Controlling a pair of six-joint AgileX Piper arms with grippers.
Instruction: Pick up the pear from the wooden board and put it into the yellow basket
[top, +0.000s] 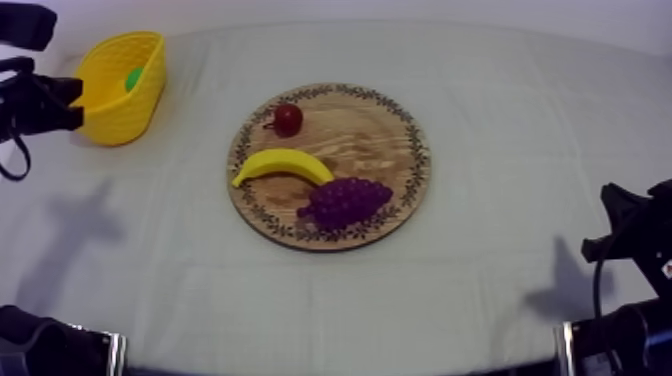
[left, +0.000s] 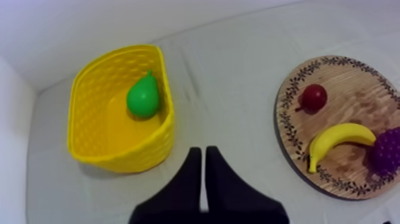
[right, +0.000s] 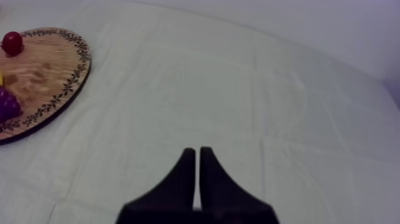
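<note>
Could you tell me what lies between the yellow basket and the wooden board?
Only bare cloth separates the yellow basket from the wooden board, in the top and left wrist views.

You had the top camera high above the table (top: 480, 280), looking down at a slant. It stood far back, so you saw the wooden board (top: 380, 130) in the middle and the yellow basket (top: 120, 115) at the far left. Your left wrist camera rode behind the left gripper (left: 203, 156) and looked down, close to the basket, and it caught most of the board too. Your right wrist camera rode behind the right gripper (right: 197, 156) and looked low across the table toward the board's edge. All three views shared the board.
</note>
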